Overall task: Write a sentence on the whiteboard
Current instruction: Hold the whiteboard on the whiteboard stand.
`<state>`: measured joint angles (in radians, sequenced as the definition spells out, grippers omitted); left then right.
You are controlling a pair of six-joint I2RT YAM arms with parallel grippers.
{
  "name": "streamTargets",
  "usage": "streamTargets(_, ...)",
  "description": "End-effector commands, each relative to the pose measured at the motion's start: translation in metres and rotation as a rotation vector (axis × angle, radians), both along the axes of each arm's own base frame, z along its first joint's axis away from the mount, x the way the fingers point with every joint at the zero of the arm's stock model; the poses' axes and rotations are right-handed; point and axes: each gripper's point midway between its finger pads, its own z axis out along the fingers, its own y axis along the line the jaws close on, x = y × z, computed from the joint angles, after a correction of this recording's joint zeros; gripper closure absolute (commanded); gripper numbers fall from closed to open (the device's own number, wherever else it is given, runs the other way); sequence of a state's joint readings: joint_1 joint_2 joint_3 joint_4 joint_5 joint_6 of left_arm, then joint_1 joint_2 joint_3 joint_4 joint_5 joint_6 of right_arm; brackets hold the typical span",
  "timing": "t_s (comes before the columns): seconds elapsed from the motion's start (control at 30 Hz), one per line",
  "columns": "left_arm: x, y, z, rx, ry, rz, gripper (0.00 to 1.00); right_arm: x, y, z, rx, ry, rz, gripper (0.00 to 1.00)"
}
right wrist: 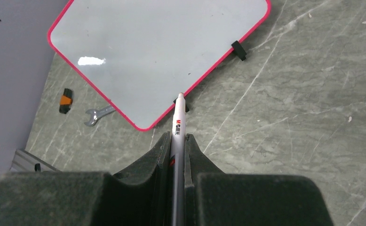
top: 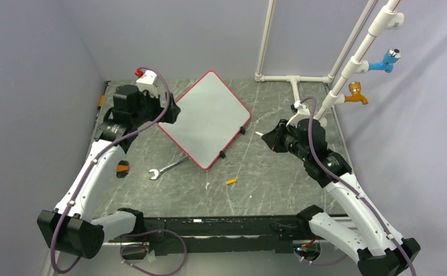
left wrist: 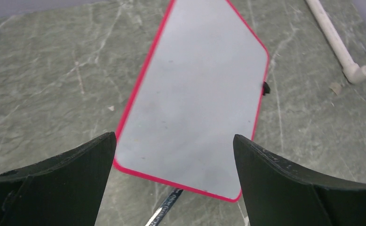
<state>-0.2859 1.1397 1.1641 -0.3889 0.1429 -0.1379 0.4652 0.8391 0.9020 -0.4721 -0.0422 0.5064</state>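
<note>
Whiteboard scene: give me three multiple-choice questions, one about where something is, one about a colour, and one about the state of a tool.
1. Where does the wrench lie?
A. by the near corner of the whiteboard
B. on top of the board
C. against the back wall

2. What colour is the whiteboard's frame?
A. blue
B. red
C. black

3. What state is the right tool in?
A. wide open
B. shut on the pen
C. shut on nothing

Answers:
1 A, the top view shows the wrench just off the board's near corner.
2 B, a thin red rim runs round the board.
3 B, its fingers clamp the pen's barrel, tip pointing forward.
</note>
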Motion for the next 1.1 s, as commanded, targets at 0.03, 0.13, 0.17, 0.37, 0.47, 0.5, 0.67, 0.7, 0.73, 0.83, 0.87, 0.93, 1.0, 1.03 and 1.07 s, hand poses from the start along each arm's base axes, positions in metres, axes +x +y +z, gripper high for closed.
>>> streamTargets(0.03, 0.019, 0.038, 0.002, -0.057, 0.044, 0.051, 0.00, 0.001, 0.001, 0.000, -0.018, -0.008, 0.014, 1.00)
streamTargets(0.13, 0.033, 0.060, -0.002, -0.094, 0.066, 0.084, 0.01, 0.003, 0.001, -0.001, -0.029, -0.003, 0.015, 1.00)
streamTargets(0.17, 0.036, 0.061, -0.002, -0.103, 0.070, 0.078, 0.01, 0.003, 0.001, -0.001, -0.032, -0.002, 0.017, 1.00)
streamTargets(0.37, 0.061, 0.093, -0.007, -0.210, 0.100, 0.034, 0.01, 0.009, 0.008, -0.004, -0.030, 0.013, 0.032, 1.00)
streamTargets(0.47, 0.075, 0.090, -0.022, -0.230, 0.170, -0.045, 0.06, 0.013, 0.012, -0.006, -0.019, 0.027, 0.041, 1.00)
streamTargets(0.5, 0.080, 0.088, -0.031, -0.245, 0.200, -0.071, 0.07, 0.014, 0.014, -0.007, -0.012, 0.032, 0.044, 1.00)
streamTargets(0.67, 0.095, 0.079, -0.038, -0.306, 0.267, -0.163, 0.15, 0.018, 0.021, -0.009, -0.003, 0.050, 0.059, 1.00)
streamTargets(0.7, 0.098, 0.079, -0.040, -0.307, 0.276, -0.170, 0.17, 0.018, 0.022, -0.010, -0.001, 0.051, 0.063, 1.00)
streamTargets(0.73, 0.100, 0.080, -0.041, -0.302, 0.279, -0.169, 0.18, 0.019, 0.023, -0.010, 0.002, 0.053, 0.065, 1.00)
streamTargets(0.83, 0.107, 0.082, -0.048, -0.288, 0.289, -0.172, 0.17, 0.020, 0.028, -0.011, 0.014, 0.056, 0.080, 1.00)
streamTargets(0.87, 0.109, 0.082, -0.051, -0.292, 0.296, -0.180, 0.18, 0.021, 0.030, -0.011, 0.021, 0.055, 0.086, 1.00)
streamTargets(0.93, 0.111, 0.078, -0.059, -0.314, 0.319, -0.211, 0.19, 0.021, 0.033, -0.010, 0.030, 0.054, 0.098, 1.00)
streamTargets(1.0, 0.112, 0.076, -0.066, -0.330, 0.340, -0.234, 0.21, 0.022, 0.036, -0.010, 0.036, 0.049, 0.112, 1.00)
streamTargets(1.03, 0.112, 0.075, -0.071, -0.330, 0.350, -0.237, 0.21, 0.023, 0.037, -0.010, 0.034, 0.049, 0.120, 1.00)
streamTargets(1.07, 0.111, 0.076, -0.075, -0.329, 0.356, -0.235, 0.22, 0.024, 0.038, -0.009, 0.033, 0.046, 0.125, 1.00)
